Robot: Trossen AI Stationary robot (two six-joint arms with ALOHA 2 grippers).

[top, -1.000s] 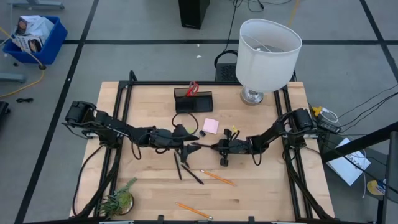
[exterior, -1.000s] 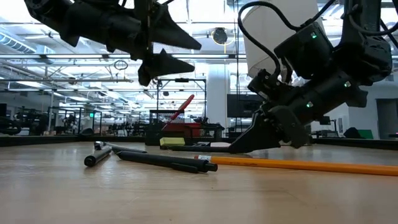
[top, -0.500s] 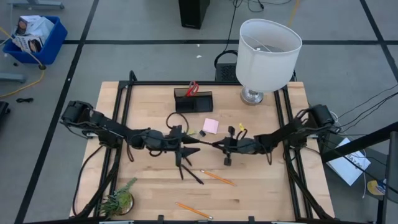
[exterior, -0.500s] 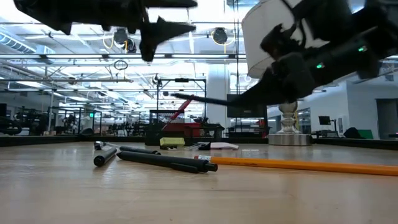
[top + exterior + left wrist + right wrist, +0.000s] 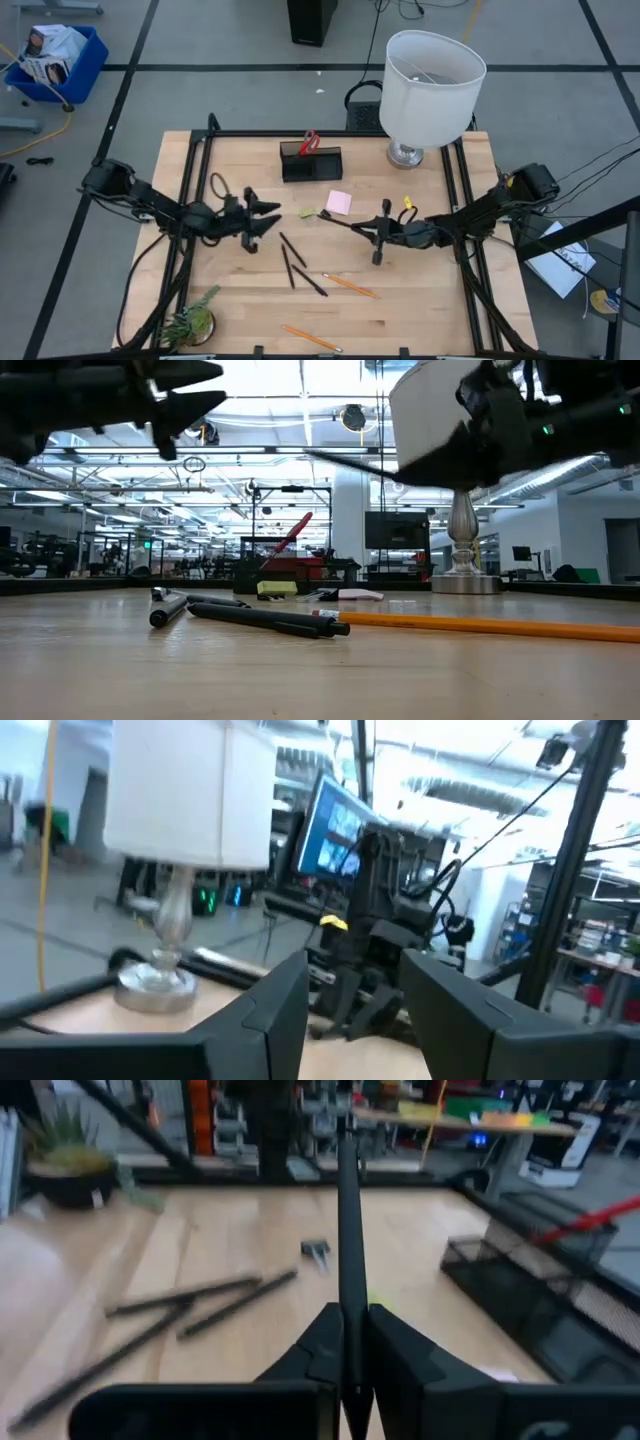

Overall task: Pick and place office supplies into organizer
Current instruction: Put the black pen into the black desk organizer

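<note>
Pale butcher-block planks make up the worktop (image 5: 420, 300), framed by a black rail, with a white-shaded lamp (image 5: 430, 85) at its far right corner and a small green plant (image 5: 192, 320) at the near left. At the far middle sits the black organizer (image 5: 311, 163), red-handled scissors (image 5: 309, 142) standing in it.

Raised above the worktop right of centre, the right pincer (image 5: 362, 228) is clamped on a black pen (image 5: 337, 220), which juts out toward the middle (the right wrist view shows the fingers (image 5: 395, 1355) pinched tight on the pen's shaft). The left pincer (image 5: 265, 215) hovers over the left half with its fingers (image 5: 275, 1005) spread apart and nothing between them.

Lying loose between the arms are three more black pens (image 5: 295, 265); two orange pencils (image 5: 350, 285) lie nearer the front edge. A pink sticky-note pad (image 5: 339, 202) and a yellow-green eraser (image 5: 307, 212) rest just in front of the organizer.
</note>
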